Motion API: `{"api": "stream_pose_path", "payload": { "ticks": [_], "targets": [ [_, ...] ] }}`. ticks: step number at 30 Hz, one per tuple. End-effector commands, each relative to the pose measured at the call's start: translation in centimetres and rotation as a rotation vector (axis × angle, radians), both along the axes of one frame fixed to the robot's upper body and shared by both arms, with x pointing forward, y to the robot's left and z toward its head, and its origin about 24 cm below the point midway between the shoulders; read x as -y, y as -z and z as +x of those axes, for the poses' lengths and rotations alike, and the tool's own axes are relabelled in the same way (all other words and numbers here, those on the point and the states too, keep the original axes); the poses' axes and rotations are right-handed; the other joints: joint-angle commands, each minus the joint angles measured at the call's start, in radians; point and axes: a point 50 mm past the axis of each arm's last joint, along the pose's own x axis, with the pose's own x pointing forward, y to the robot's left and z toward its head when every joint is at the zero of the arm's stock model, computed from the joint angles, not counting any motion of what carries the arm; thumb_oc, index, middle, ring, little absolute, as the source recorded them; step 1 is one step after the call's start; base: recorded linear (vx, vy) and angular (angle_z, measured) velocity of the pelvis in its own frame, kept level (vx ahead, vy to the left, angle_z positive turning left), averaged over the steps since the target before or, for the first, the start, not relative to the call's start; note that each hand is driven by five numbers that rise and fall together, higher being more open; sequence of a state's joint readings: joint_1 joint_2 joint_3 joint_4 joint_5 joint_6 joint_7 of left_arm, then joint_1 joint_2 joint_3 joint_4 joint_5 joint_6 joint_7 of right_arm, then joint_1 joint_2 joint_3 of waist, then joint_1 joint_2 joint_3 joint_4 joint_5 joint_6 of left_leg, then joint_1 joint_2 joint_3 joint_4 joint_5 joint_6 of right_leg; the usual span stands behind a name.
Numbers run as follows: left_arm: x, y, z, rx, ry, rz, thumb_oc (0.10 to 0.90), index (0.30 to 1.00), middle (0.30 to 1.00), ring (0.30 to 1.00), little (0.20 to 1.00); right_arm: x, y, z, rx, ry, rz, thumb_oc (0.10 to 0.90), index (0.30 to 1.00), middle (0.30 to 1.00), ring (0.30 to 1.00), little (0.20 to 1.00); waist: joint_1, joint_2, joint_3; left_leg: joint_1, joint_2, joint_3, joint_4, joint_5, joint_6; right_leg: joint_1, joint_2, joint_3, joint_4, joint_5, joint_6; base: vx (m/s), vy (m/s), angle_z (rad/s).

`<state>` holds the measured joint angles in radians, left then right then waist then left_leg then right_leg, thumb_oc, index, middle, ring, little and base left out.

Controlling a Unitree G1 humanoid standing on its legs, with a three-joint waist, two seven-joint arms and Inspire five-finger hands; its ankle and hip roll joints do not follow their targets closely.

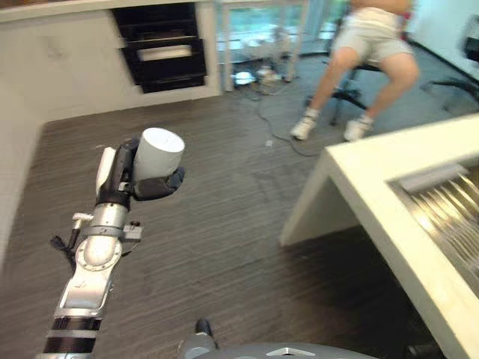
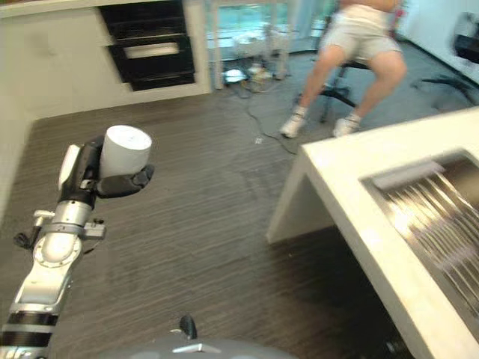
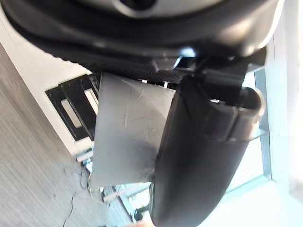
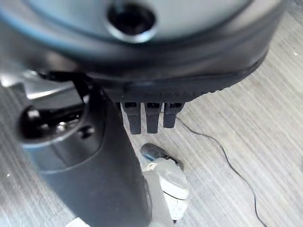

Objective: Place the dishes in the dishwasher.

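- A white cup (image 1: pixel 159 153) is held up in the air over the dark wood-grain floor (image 1: pixel 224 224), on the robot's left side, well away from the counter (image 1: pixel 389 217).
- The cup is a plain cylinder; its long axis leans, the flat round end tipped up and slightly toward the right, the other end buried in the hand. Whether the visible end is the mouth or the base cannot be told.
- The left hand (image 1: pixel 123 179) is closed around the cup: the dark thumb curls under and across its lower side, and the fingers lie along the opposite side. In the left wrist view the cup (image 3: pixel 125 137) sits pressed against a thick dark thumb (image 3: pixel 199 156).
- The right hand (image 4: pixel 94 165) shows in its own wrist view, hanging above the floor; short dark fingertips (image 4: pixel 150 116) stick out in a row, but how far they are curled cannot be told.
- The pale counter runs along the right, its corner jutting toward the middle of the floor, with a ribbed steel sink drainer (image 1: pixel 449 213) set into it.
- At the far wall stands a cabinet with dark open racks (image 1: pixel 161 45), beyond the cup with open floor between.
- A person sits on a stool (image 1: pixel 352 82) at the far right, legs (image 1: pixel 359 67) down to white shoes; cables trail on the floor nearby.
- Open floor lies between the held cup, the counter corner and the far cabinet.
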<state>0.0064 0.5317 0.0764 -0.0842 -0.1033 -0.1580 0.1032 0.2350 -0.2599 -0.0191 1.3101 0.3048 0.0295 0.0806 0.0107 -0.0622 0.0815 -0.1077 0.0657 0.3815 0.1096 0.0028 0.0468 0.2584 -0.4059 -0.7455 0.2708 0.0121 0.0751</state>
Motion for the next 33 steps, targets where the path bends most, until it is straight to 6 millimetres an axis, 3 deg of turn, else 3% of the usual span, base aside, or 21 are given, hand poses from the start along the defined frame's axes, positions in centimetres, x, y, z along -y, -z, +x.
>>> {"api": "stream_pose_path", "payload": {
  "ticks": [1,3,5,7,8,11,14,18,24,27,28,29,32,33],
  "targets": [
    [1.1,-7.2,-0.2,0.355,0.078,0.093,0.4,0.3,0.3,0.3,0.3,-1.2,0.3,6.0,0.132,-0.154,0.048,0.8,0.9,0.9,0.9,0.9,-0.011,0.001,0.04,0.092,0.054,-0.151,-0.136,-0.006,-0.123,-0.133,0.093,0.331,-0.086,-0.018,0.092,0.19,0.322,1.57],
    [2.8,-6.8,0.6,0.34,0.155,0.06,0.4,0.3,0.3,0.3,0.3,-1.5,0.1,8.4,0.207,-0.162,0.047,0.8,0.9,0.9,0.9,0.9,-0.021,0.01,0.052,0.087,-0.004,-0.238,-0.134,0.006,-0.089,-0.187,0.191,0.507,-0.044,-0.068,0.076,0.16,0.214,2.0],
    [3.7,-6.6,1.1,0.335,0.192,0.045,0.4,0.3,0.3,0.3,0.3,-1.8,0.0,9.7,0.254,-0.174,0.054,0.8,0.9,0.9,0.9,0.9,-0.025,0.018,0.061,0.102,-0.025,-0.304,-0.151,0.007,-0.079,-0.212,0.235,0.541,-0.051,-0.102,0.058,0.21,0.086,1.27],
    [4.9,-6.2,1.7,0.32,0.231,0.024,0.4,0.3,0.3,0.3,0.3,-2.0,-0.2,10.5,0.281,-0.213,0.055,0.8,0.9,0.9,0.9,0.9,-0.047,0.018,0.073,0.126,-0.049,-0.389,-0.16,0.005,-0.072,-0.252,0.29,0.64,-0.081,-0.12,0.054,0.24,0.02,1.97],
    [6.1,-6.0,2.0,0.313,0.273,0.007,0.4,0.3,0.3,0.3,0.3,-1.8,-0.3,10.7,0.288,-0.21,0.045,0.8,0.9,0.9,0.9,0.9,-0.058,0.012,0.083,0.133,-0.072,-0.456,-0.165,0.021,-0.076,-0.273,0.322,0.704,-0.101,-0.087,0.061,0.22,-0.028,2.09],
    [6.5,-5.7,2.1,0.311,0.285,0.006,0.4,0.3,0.3,0.3,0.3,-1.7,-0.2,10.2,0.273,-0.217,0.038,0.8,0.9,0.9,0.9,0.9,-0.054,-0.002,0.083,0.143,-0.081,-0.494,-0.169,0.014,-0.085,-0.249,0.319,0.678,-0.121,-0.085,0.054,0.11,-0.075,1.87],
    [6.8,-5.0,2.1,0.279,0.296,-0.006,0.4,0.3,0.3,0.3,0.3,-1.6,-0.1,9.8,0.245,-0.249,0.026,0.8,0.9,0.9,0.9,0.9,-0.041,-0.023,0.062,0.135,-0.084,-0.529,-0.169,0.009,-0.105,-0.17,0.304,0.587,-0.235,-0.069,0.051,0.11,-0.197,1.03],
    [6.3,-4.2,1.9,0.252,0.274,-0.007,0.4,0.3,0.3,0.3,0.3,-1.5,-0.2,10.1,0.236,-0.281,0.012,0.8,0.9,0.9,0.9,0.9,-0.028,-0.026,0.041,0.14,-0.075,-0.52,-0.169,0.007,-0.116,-0.128,0.305,0.554,-0.298,-0.046,0.055,0.1,-0.106,0.47],
    [5.1,-3.0,1.5,0.22,0.191,-0.005,0.4,0.3,0.3,0.3,0.3,-1.7,-0.7,12.8,0.308,-0.347,-0.014,0.8,0.9,0.9,0.9,0.9,-0.02,-0.032,0.02,0.166,-0.051,-0.454,-0.185,0.01,-0.125,-0.113,0.314,0.576,-0.358,-0.026,0.063,0.03,-0.065,-0.17],
    [4.7,-2.6,1.4,0.205,0.175,-0.024,0.4,0.3,0.3,0.3,0.3,-2.0,-0.7,13.1,0.317,-0.339,-0.006,0.8,0.9,0.9,0.9,0.9,-0.019,-0.035,0.011,0.179,-0.043,-0.431,-0.193,0.008,-0.124,-0.118,0.314,0.592,-0.358,-0.022,0.062,0.07,-0.038,-0.7],
    [5.5,-1.8,1.4,0.168,0.213,-0.039,0.4,0.3,0.3,0.3,0.3,-2.1,-0.8,14.6,0.297,-0.315,-0.044,0.8,0.9,0.9,0.9,0.9,-0.003,-0.029,-0.007,0.198,-0.038,-0.422,-0.197,-0.01,-0.123,-0.111,0.316,0.599,-0.358,-0.03,0.061,0.07,-0.023,-0.69],
    [5.5,-2.0,1.5,0.173,0.215,-0.038,0.4,0.3,0.3,0.3,0.3,-2.2,-0.9,14.9,0.303,-0.312,-0.046,0.8,0.9,0.9,0.9,0.9,-0.001,-0.03,-0.002,0.192,-0.04,-0.421,-0.197,0.0,-0.122,-0.118,0.314,0.6,-0.358,-0.022,0.061,0.11,-0.012,-0.65],
    [5.2,-1.3,1.1,0.139,0.207,-0.074,0.4,0.3,0.3,0.3,0.3,-1.7,-0.1,11.7,0.191,-0.227,-0.053,0.8,0.9,0.9,0.9,0.9,0.006,-0.003,-0.018,0.209,-0.043,-0.423,-0.197,-0.013,-0.116,-0.108,0.314,0.602,-0.358,-0.026,0.065,0.08,0.038,-0.41],
    [5.2,-1.3,1.1,0.139,0.207,-0.074,0.4,0.3,0.3,0.3,0.3,-1.7,-0.1,11.7,0.191,-0.226,-0.053,0.8,0.9,0.9,0.9,0.9,0.007,-0.003,-0.018,0.21,-0.043,-0.423,-0.197,-0.013,-0.116,-0.108,0.314,0.603,-0.358,-0.026,0.065,0.07,0.033,0.17]
  ]
}}
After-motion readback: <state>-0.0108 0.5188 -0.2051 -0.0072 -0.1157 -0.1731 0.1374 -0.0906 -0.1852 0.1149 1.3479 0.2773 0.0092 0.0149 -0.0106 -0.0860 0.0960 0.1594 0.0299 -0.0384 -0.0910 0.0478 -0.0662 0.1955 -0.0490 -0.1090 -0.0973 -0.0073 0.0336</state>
